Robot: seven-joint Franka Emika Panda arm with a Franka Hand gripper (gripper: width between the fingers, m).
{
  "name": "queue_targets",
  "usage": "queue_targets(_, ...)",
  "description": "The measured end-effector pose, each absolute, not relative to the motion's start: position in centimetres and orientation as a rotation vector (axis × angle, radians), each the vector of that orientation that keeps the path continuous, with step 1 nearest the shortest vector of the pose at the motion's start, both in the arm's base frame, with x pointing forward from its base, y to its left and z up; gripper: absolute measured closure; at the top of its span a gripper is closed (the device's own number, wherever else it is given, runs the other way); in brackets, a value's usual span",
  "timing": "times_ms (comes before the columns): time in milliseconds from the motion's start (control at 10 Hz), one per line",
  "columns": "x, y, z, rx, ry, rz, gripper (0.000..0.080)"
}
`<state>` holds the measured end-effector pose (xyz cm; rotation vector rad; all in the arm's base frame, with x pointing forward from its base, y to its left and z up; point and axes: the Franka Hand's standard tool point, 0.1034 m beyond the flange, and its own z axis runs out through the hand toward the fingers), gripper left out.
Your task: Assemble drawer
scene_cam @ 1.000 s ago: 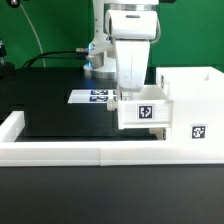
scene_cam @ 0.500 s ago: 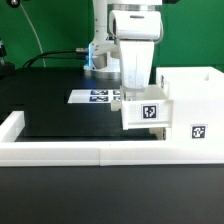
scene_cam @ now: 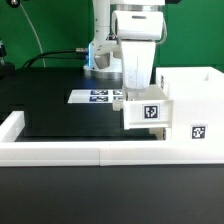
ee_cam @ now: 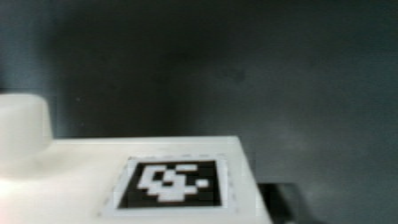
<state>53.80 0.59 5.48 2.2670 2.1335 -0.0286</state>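
Drawer tray (scene_cam: 148,111) at exterior view's right of centre, just behind border wall (scene_cam: 80,152), touching case (scene_cam: 195,108). Wrist view alone shows tray top close (ee_cam: 125,160), tag (ee_cam: 173,184) blurred, black mat (ee_cam: 214,60) beyond. Versus a second ago: tray shifted slightly toward case. Gripper (scene_cam: 137,88) points straight down over tray; fingers gripping tray. Marker board (scene_cam: 97,97) behind on table (scene_cam: 50,110).
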Motion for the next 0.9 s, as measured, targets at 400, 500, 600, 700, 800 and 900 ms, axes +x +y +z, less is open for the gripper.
queue_targets(400,54.2,0.4,7.0,2.266,2.116,-0.019,0.0273)
queue_targets(500,54.3,0.2,8.2,2.268,2.111,-0.031,0.0188)
queue_targets(600,54.5,-0.2,9.3,2.267,2.103,-0.032,0.0161)
queue_targets(700,54.7,-1.0,10.1,2.249,2.106,-0.024,0.0152)
queue_targets(800,54.8,-2.2,10.5,2.248,2.097,-0.023,0.0152)
queue_targets(900,54.8,-3.5,10.3,2.224,2.126,-0.023,0.0152)
